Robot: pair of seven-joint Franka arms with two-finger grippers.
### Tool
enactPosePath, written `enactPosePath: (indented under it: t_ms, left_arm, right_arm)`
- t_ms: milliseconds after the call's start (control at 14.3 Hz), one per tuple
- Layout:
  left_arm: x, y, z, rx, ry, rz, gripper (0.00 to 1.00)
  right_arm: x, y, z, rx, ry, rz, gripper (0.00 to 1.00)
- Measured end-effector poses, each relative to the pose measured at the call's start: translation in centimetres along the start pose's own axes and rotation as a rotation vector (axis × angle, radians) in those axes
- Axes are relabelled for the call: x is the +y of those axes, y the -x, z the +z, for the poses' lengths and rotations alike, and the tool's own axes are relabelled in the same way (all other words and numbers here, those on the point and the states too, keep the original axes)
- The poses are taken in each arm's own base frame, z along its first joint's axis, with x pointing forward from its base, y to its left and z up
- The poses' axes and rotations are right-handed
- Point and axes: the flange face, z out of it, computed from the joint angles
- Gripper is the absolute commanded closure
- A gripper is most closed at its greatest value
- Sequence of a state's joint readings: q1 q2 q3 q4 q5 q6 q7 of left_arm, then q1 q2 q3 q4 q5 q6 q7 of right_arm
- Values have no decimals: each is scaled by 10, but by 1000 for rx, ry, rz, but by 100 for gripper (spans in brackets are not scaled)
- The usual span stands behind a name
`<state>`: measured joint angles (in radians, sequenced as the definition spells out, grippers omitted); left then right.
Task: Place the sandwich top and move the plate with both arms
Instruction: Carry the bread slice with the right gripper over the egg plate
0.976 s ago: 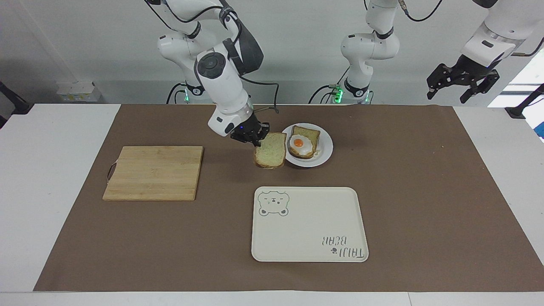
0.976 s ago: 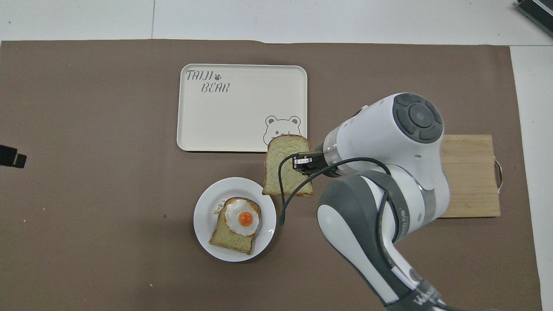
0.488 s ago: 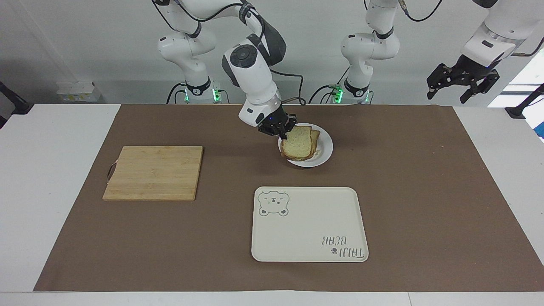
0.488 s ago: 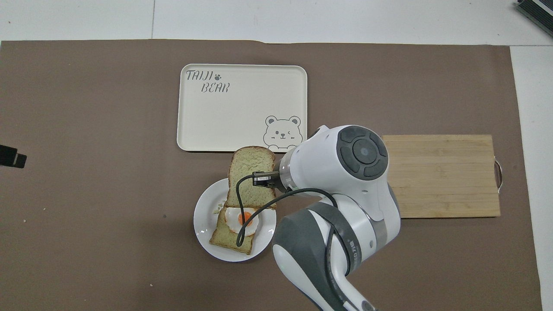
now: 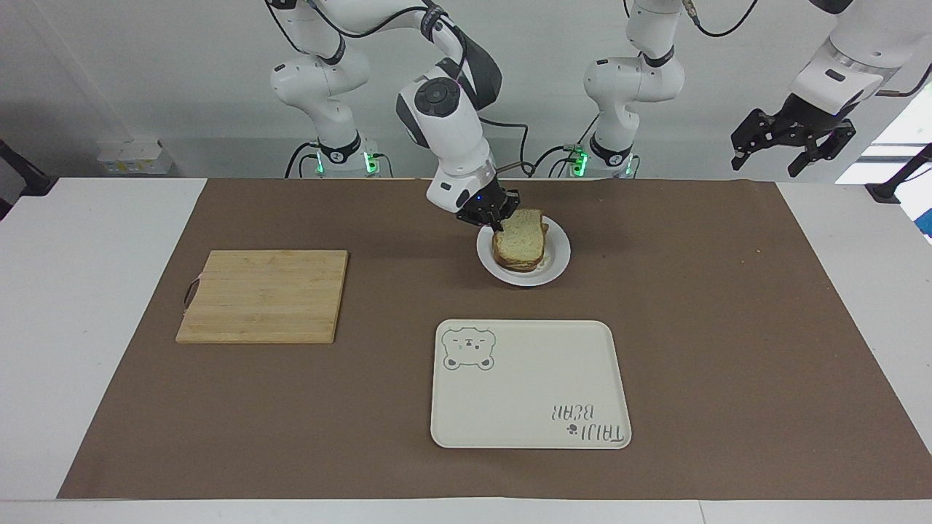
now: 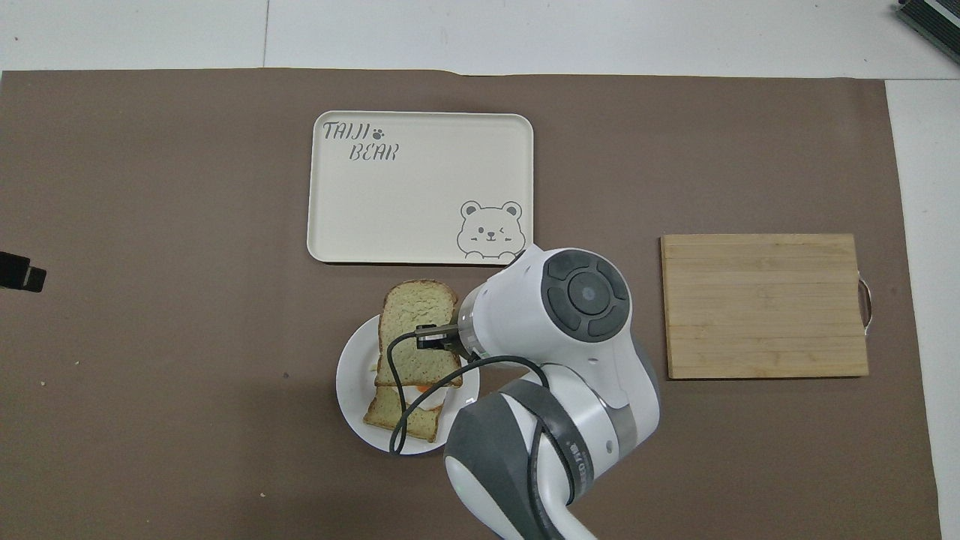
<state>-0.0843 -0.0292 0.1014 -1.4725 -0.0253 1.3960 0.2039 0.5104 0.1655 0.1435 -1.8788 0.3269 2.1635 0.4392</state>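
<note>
A small round plate [image 5: 557, 258], glossy white, sits on the brown paper sheet [image 5: 728, 327] that covers the tabletop [image 5: 87, 306], on the robots' side of the middle. On it lies a golden toasted slice [image 6: 401, 420] with an egg [image 6: 424, 388], of which only a sliver of orange shows in the overhead view. The bread slice [image 5: 518, 236], pale and porous with a darker brown crust, hangs tilted over that toast, covering most of it. The right claw [image 5: 499, 220] is pressed together on the slice's edge toward the right arm's end of the tabletop; I cannot tell whether the slice already touches the toast.

Farther from the robots than the plate lies a cream tray [image 5: 524, 429], rectangular with rounded corners, smooth and matte, printed with a bear's face and lettering. Toward the right arm's end rests a wooden cutting board [image 5: 266, 295] of pale grained planks, with a small metal handle on its short edge.

The left claw [image 5: 790, 149] hangs spread high above the left arm's end of the tabletop, its arm waiting.

A second ago the slice was held beside the plate, over the bare paper, and the egg lay fully open to view. Since then the right arm has swung it across over the plate, and the egg has nearly vanished beneath it. The plate, tray, board and left claw have not shifted.
</note>
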Motion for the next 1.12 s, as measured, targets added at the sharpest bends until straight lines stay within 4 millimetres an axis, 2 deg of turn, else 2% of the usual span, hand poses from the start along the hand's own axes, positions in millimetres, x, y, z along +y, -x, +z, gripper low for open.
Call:
enactPosePath:
  t_ms: [488,836,906,976,1115]
  left_arm:
    - [0,0,0,0,0,0,0]
    - [0,0,0,0,0,0,0]
    - [0,0,0,0,0,-1,0]
    - [0,0,0,0,0,-1,0]
    - [0,0,0,0,0,-1,0]
  right_arm:
    - [-12,23,71,-11,18,10,100]
    - [-7,32,98,-32,39,9,99]
    - [-4,34,101,-37,44,11,92]
    - [-3,35,103,-41,47,12,73]
    - [-1,36,105,-44,50,13,0]
